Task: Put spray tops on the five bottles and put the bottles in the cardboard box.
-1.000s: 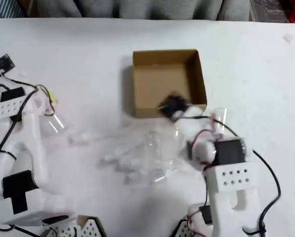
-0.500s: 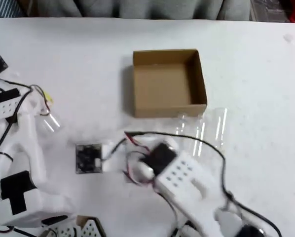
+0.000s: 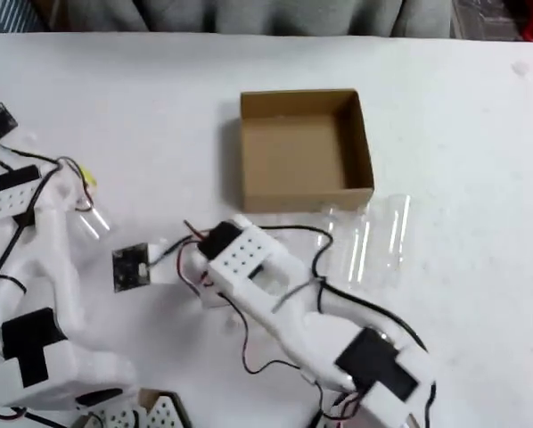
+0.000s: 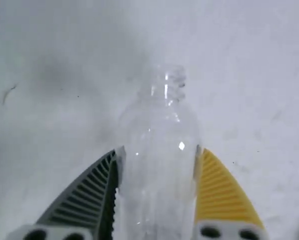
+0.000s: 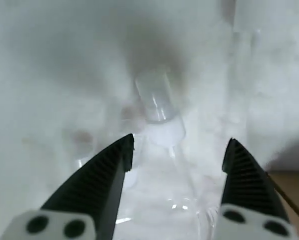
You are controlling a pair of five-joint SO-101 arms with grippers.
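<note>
- The bottle (image 4: 159, 125) is clear plastic with a bare, threaded neck (the ridges catch the light).
- It sits between the left gripper's (image 4: 157, 152) grey and yellow fingers (image 4: 89, 200), which pinch its body from both sides, with the neck pointing away from the wrist.
- From above, it lies at the left of the table (image 3: 445, 116), well apart from the box (image 3: 304, 150).
- A spray top (image 5: 158, 112), with a white collar under a clear cap, lies between the right gripper's (image 5: 178, 146) black fingers (image 5: 104, 175), which are spread wide and do not touch it.
- The high view adds clear bottles (image 3: 366, 236) lying just in front of the box, near the right arm (image 3: 249, 263).
</note>
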